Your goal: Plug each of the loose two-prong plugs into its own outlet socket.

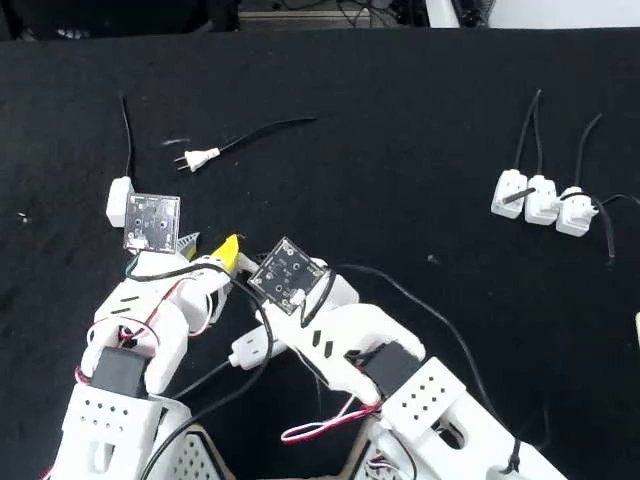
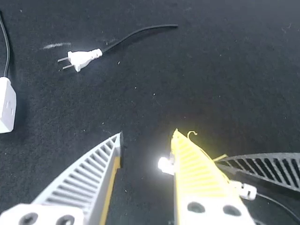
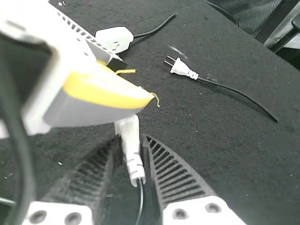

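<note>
Right gripper [image 3: 132, 139] clamps white plug [image 3: 133, 161] | left gripper [image 2: 147, 135] spread, just beside | loose plug [image 2: 80, 58] well apart

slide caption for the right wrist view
Right gripper grips a white plug beside the left gripper; another plug lies loose.

A black cloth [image 1: 400, 180] covers the table. A faint white smudge [image 1: 176, 142] marks the cloth's far left part, and a small pale speck [image 1: 432, 259] lies near its middle. A pale object [image 1: 637, 325] pokes in at the cloth's right edge. Beyond the cloth's far edge, dark cables [image 1: 350, 12] lie tangled beside a white panel [image 1: 560, 12]. A mesh chair [image 3: 243, 14] stands just off the cloth.
</note>
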